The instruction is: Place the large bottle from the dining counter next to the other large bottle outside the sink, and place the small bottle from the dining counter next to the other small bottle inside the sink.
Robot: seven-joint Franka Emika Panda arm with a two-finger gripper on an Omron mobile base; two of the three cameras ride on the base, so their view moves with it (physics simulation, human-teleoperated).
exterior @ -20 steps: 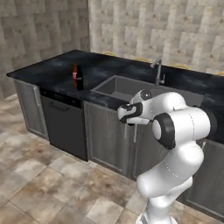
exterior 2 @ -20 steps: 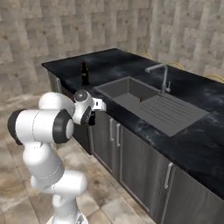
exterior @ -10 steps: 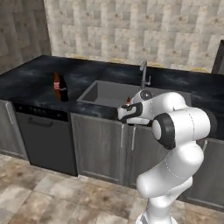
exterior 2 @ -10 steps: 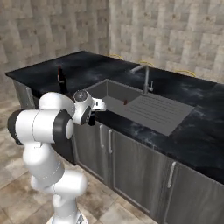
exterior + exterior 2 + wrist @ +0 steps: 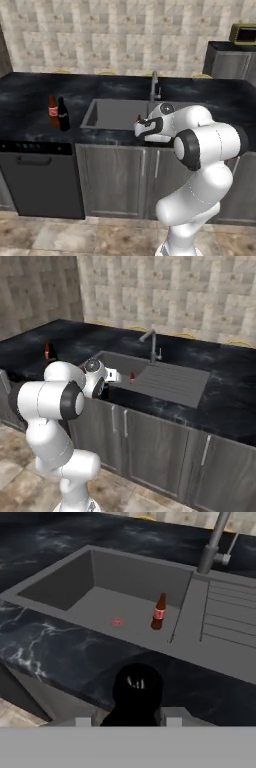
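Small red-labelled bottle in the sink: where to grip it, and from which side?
Probably the neck, just above the label, coming straight down. The small red-labelled bottle stands upright on the sink floor, close to the basin wall on the drainboard side. A sideways approach there looks cramped, while the top is open.

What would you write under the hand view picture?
End effector holding a small dark bottle above the counter edge, facing a sink with a red-labelled bottle inside.

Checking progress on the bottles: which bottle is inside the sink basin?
The small brown red-labelled bottle, upright in the sink. The two tall bottles stand on the counter left of it.
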